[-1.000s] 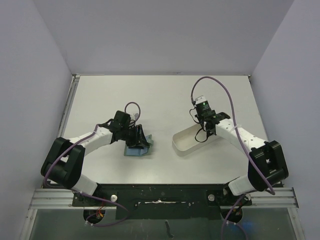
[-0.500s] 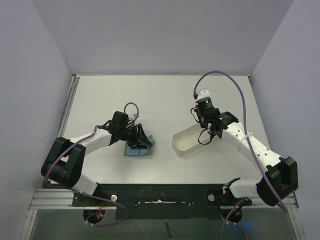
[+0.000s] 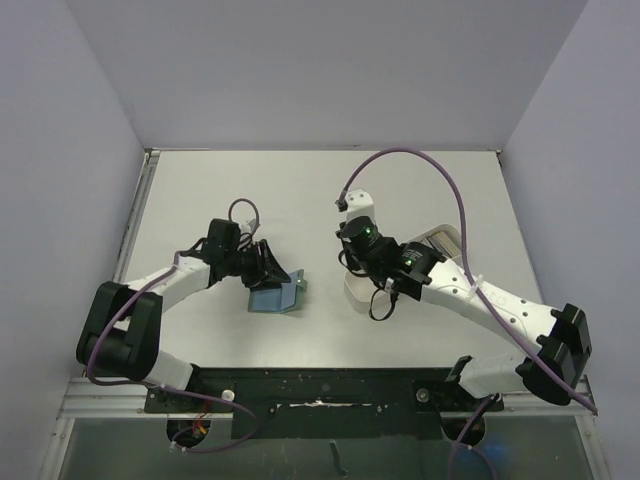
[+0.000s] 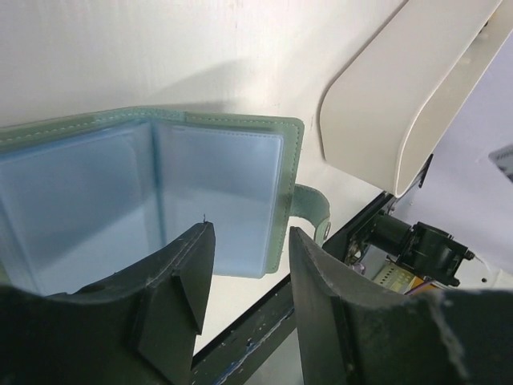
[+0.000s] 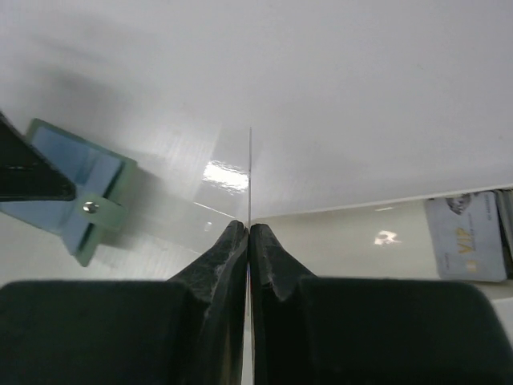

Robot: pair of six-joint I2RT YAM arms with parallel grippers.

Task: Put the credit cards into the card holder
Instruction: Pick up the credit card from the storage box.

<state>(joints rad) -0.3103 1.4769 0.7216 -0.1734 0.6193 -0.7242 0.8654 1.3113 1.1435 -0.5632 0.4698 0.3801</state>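
Left claw (image 4: 248, 233), on a low, outstretched arm, stands half apart over the open wallet (image 4: 216, 184), left of centre near the tabletop's (image 3: 300, 190) front edge. A strip of tabletop separates wallet and tray (image 5: 361, 233). Right claw (image 5: 248, 228), clamped on 1 edge-on card (image 5: 249, 172), hovers by the tray's left end; more cards lie inside.
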